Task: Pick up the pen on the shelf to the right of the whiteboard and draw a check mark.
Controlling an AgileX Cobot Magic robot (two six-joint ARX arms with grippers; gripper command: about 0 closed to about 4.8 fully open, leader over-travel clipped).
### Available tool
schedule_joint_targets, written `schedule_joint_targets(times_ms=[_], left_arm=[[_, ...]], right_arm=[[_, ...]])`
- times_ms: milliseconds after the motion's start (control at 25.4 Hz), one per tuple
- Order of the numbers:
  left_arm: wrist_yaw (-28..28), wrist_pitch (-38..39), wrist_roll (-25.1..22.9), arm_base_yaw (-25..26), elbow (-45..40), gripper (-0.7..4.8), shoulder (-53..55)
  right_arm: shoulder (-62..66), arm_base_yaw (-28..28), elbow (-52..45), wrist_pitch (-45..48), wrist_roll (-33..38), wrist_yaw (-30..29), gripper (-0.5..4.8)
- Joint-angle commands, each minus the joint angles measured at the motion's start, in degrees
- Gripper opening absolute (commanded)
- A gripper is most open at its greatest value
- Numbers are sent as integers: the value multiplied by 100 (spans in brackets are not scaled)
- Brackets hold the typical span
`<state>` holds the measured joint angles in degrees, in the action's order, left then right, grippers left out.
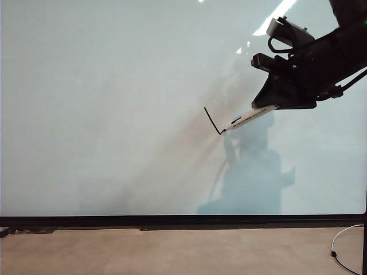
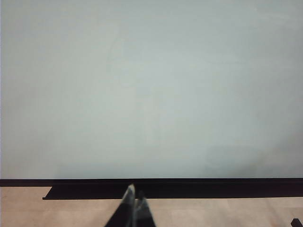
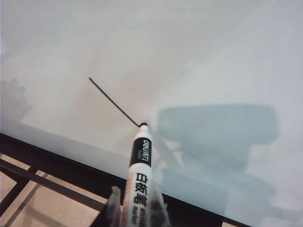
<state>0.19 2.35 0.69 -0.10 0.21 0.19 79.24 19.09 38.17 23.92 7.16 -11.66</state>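
The pen point(image 3: 140, 172) is held in the right end effector point(image 3: 137, 208), whose jaws are closed narrowly around the rear of the barrel. In the exterior view, this end effector point(image 1: 269, 106) is seen at the upper right, in front of the whiteboard point(image 1: 114, 114), with the pen point(image 1: 248, 117) slanting down and to the left from it. The dark tip is pressed against the board just past the lower end of a short, straight black stroke point(image 1: 213, 121). This down-stroke of the check mark point(image 3: 113, 101) is drawn; the up-stroke has just begun. Black print is carried along the white barrel. A dim reflection of the arm is shown on the glossy panel below the pen.

The left end effector point(image 2: 134, 208) is seen only in its own wrist view, low before the board's black bottom frame point(image 2: 189, 182), above the tan table point(image 2: 236, 213). Its fingertips are brought together, with nothing between them, well apart from the pen. A thin cable point(image 1: 344, 252) lies at the table's right edge.
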Motion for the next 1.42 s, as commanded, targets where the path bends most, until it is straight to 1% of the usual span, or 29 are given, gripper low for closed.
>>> schedule_joint_targets(times_ms=[39,985,1103,1418], left_arm=[[0,-70,-24,0,17,-4,0],[2,-68,-24,0,15,-4,0],[0,-70,-24,0,17,-4,0],[0,-70,-24,-2,17,-5,0]], right_arm=[[-155,-44,26,44,-83,114,-7],[-435,-162,20,31,-264,179,-7],[-435,-168,20,44,-269,260,-7],[-435,-278,22,122,-273,249,-7]])
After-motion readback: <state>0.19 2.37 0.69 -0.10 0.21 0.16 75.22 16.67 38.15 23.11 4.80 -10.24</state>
